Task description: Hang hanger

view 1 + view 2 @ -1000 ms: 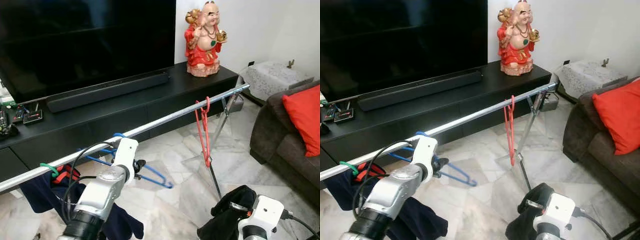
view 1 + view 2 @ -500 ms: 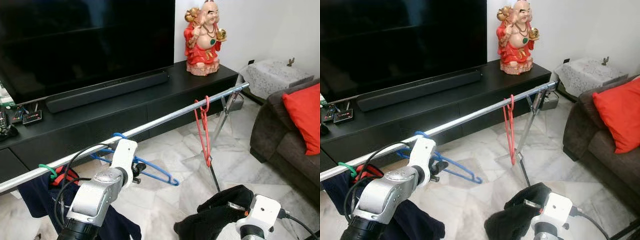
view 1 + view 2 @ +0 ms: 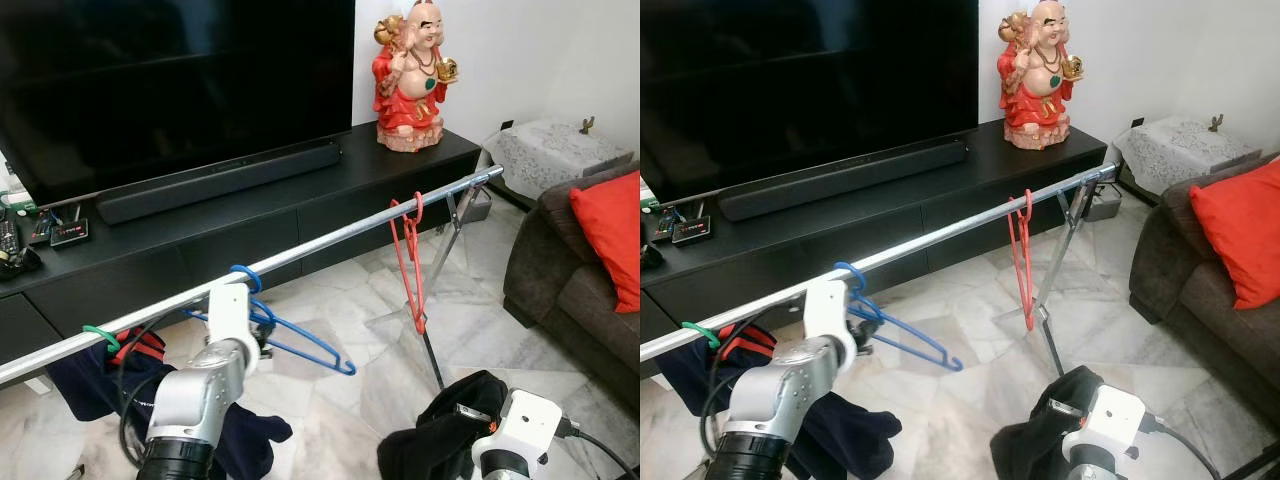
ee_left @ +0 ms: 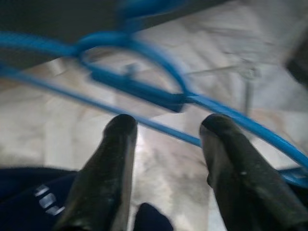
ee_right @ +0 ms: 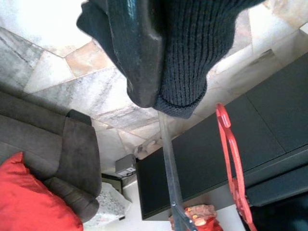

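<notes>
**Left eye view: blue hanger hooked on the rail**

Left eye view shows the blue hanger [image 3: 285, 340] with its hook over the metal rail [image 3: 330, 236], its frame swung out at a slant instead of hanging straight down. The left gripper [image 3: 250, 335] sits right at the hanger's neck. A red hanger [image 3: 410, 262] hangs further along the rail, and dark clothes [image 3: 100, 375] hang on a green hook near the rail's left end. The right gripper [image 3: 455, 425] is low, wrapped in a black garment [image 3: 440, 440].

Left wrist view adds what the head camera hides: the two fingers [image 4: 113, 168] are spread apart, with the blue wire crossing just past their tips, seemingly not pinched.

Right wrist view shows the black garment bunched around a finger [image 5: 139, 53], so the right gripper is probably clamped on it; the red hanger and rail lie beyond.
</notes>
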Controlling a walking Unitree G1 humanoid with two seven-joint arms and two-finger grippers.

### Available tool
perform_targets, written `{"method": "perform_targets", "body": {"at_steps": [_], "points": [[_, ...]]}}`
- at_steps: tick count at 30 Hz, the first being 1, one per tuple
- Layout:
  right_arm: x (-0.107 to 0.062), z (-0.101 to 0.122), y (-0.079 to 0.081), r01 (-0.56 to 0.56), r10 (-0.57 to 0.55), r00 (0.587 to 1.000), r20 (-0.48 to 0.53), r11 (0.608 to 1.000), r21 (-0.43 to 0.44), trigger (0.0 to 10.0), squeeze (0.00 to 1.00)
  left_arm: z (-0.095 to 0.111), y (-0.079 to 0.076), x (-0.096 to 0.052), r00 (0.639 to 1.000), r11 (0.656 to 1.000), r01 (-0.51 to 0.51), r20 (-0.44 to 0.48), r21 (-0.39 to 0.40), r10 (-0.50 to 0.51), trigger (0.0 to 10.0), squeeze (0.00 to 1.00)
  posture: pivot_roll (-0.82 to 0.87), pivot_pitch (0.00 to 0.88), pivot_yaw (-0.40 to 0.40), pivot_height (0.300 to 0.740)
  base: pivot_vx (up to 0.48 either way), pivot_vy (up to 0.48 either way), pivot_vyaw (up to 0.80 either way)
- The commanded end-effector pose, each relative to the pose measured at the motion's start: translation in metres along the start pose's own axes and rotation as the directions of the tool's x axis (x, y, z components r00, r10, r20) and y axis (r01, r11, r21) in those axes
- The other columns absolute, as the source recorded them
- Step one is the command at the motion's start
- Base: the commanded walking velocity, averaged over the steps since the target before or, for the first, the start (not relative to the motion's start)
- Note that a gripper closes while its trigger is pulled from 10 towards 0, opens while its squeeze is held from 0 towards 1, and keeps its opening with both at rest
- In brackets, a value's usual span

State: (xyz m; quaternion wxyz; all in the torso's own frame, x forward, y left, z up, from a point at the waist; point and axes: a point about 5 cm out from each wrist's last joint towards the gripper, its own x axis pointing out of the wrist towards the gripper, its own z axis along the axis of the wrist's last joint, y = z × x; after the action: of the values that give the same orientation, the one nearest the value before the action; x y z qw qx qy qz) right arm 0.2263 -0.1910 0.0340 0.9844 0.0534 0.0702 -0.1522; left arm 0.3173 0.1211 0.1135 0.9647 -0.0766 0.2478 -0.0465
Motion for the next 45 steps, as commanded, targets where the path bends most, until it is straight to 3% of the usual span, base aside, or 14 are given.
{"method": "perform_targets", "body": {"at_steps": [1,8,15,22,26,34,35,37,38,45], "points": [[0.000,0.004,0.001,0.000,0.000,1.000,0.029,1.000,0.003,10.0,0.00,0.004,-0.004,-0.002,0.999,0.999,0.031,0.012,0.027,-0.032,10.0,1.00,0.05,0.000,0.083,0.740,0.000,0.000,0.00],[0.000,0.002,0.000,0.001,-0.001,1.000,0.022,1.000,0.001,10.0,0.00,0.010,0.000,-0.007,0.999,0.998,0.041,0.033,0.040,-0.043,10.0,1.00,0.06,0.000,0.081,0.740,0.000,0.000,0.00],[0.002,0.003,0.004,-0.005,0.005,1.000,0.026,1.000,0.005,10.0,0.00,0.008,0.004,-0.002,0.996,0.996,-0.081,0.028,-0.034,0.082,10.0,1.00,0.05,0.000,0.083,0.740,0.000,0.000,0.00],[0.001,0.001,0.003,0.000,0.000,1.000,0.021,1.000,0.004,10.0,0.00,0.006,-0.003,0.009,0.991,0.987,-0.132,0.022,-0.095,0.135,10.0,1.00,0.05,0.000,0.085,0.740,0.000,0.000,0.00],[0.001,0.002,0.003,0.003,-0.003,1.000,0.024,1.000,0.006,10.0,0.00,0.014,-0.015,0.017,0.990,0.988,-0.127,0.045,-0.088,0.132,10.0,1.00,0.05,0.000,0.087,0.740,0.000,0.000,0.00],[0.001,0.002,0.004,0.001,-0.001,1.000,0.025,1.000,0.008,10.0,0.00,0.018,-0.021,0.025,0.980,0.978,-0.187,0.053,-0.098,0.193,10.0,1.00,0.05,0.000,0.089,0.740,0.000,0.000,0.00],[0.001,0.002,0.004,0.001,-0.001,1.000,0.025,1.000,0.009,10.0,0.00,0.018,-0.024,0.027,0.980,0.978,-0.184,0.053,-0.098,0.189,10.0,0.42,0.05,0.000,0.089,0.740,0.000,0.000,0.00],[0.001,0.002,0.004,0.001,-0.002,1.000,0.025,1.000,0.009,10.0,0.00,0.018,-0.025,0.027,0.981,0.978,-0.183,0.053,-0.097,0.189,10.0,0.42,0.05,0.000,0.089,0.740,0.000,0.000,0.00],[0.001,0.002,0.005,0.002,-0.002,1.000,0.025,1.000,0.009,10.0,0.00,0.018,-0.028,0.028,0.980,0.979,-0.186,0.056,-0.088,0.191,10.0,0.00,0.05,0.000,0.091,0.740,0.000,0.000,0.00],[0.001,0.001,0.005,0.000,0.000,1.000,0.020,1.000,0.010,10.0,0.00,0.018,-0.027,0.031,0.956,0.957,-0.278,0.075,-0.080,0.284,10.0,0.00,0.05,0.000,0.093,0.740,0.000,0.000,0.00]]}}
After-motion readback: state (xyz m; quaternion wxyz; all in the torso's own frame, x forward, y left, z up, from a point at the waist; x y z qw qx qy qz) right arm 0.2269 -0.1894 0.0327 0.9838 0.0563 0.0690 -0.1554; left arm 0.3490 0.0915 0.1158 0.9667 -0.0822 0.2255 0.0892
